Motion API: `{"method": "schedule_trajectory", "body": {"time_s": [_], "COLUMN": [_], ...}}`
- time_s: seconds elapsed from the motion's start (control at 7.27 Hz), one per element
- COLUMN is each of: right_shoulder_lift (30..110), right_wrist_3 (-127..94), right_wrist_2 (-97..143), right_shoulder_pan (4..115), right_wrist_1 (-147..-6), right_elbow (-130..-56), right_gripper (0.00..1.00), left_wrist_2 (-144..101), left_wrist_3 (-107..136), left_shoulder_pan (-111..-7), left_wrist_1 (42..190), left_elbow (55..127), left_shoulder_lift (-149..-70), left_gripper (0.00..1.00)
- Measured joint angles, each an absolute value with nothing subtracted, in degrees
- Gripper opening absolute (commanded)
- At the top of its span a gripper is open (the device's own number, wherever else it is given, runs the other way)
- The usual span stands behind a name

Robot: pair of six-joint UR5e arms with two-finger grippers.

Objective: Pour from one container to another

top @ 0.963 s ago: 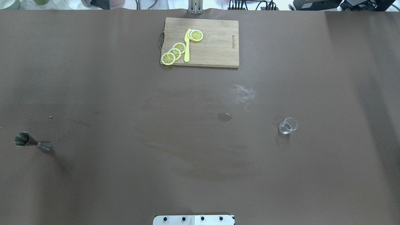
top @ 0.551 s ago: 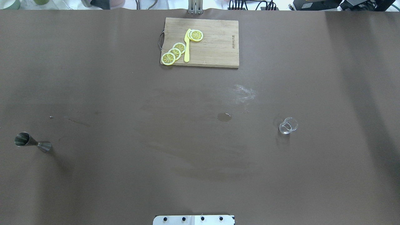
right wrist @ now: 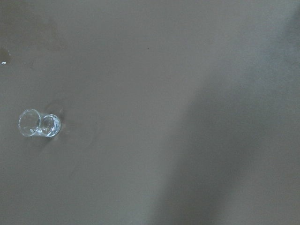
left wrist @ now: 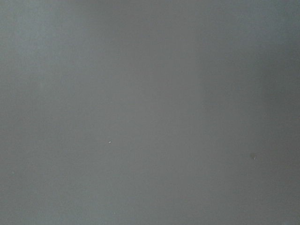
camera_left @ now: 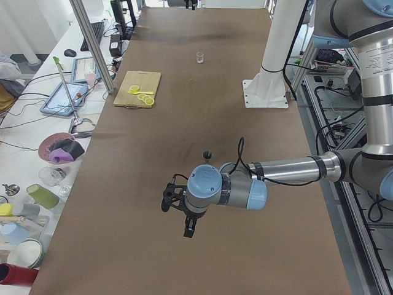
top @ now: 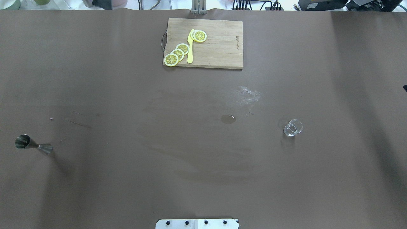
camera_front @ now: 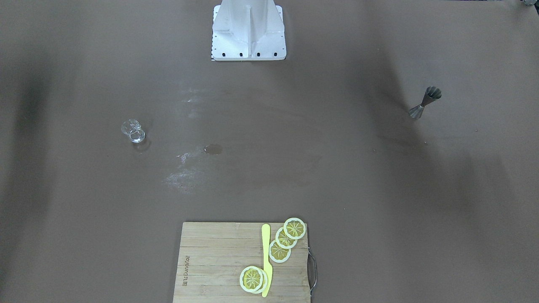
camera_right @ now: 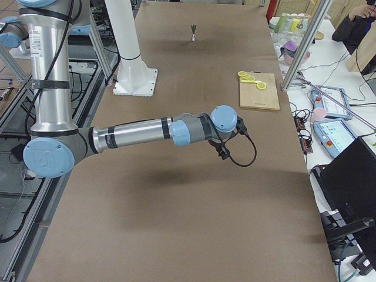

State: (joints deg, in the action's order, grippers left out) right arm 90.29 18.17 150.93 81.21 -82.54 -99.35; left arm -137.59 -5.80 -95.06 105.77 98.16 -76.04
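Change: a dark tip now shows at the overhead view's right edge, absent a moment ago. Judged: right arm coming in; nothing grasped yet. Jigger (top: 33,145) and tumbler (top: 293,128) unmoved, both upright on the bench (top: 203,165).

Left gripper (camera_left: 188,226) hangs off the jigger's outer side; its wrist view shows bare bench only. Right gripper (camera_right: 225,150) is apart from the tumbler. Opening of left: wide; of right: cannot tell. Far: board (top: 219,47).

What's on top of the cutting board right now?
On the cutting board: a yellow knife and lemon slices, three fanned, two stacked. The stacked pair's lower slice is mostly covered.
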Motion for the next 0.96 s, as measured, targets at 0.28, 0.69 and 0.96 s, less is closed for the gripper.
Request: {"method": "schedule_trajectory", "body": {"time_s": [0.28, 0.69, 0.96], "right_shoulder_lift": [90.21, 86.67, 85.55], "right_wrist_3": [18.39, 18.21, 18.20], "right_wrist_2": [151.17, 150.84, 148.43], "right_shoulder_pan": [78.18, 75.10, 71.77], "right_wrist_1": [-70.41, -62.13, -53.66], "right_elbow": [-91.60, -87.16, -86.76], "right_gripper": [1.00, 1.00, 1.00], "left_wrist_2": [-138.47, -137.09, -136.92], "left_wrist_3": [-5.64, 4.03, 7.56], "left_shoulder_pan": [-92.34, -85.93, -84.92], "left_wrist_1": [111.50, 128.68, 134.16], "left_elbow": [99.60, 99.68, 99.60], "left_shoulder_lift": [-75.72, -72.50, -69.62], "left_gripper": [0.99, 0.99, 0.99]}}
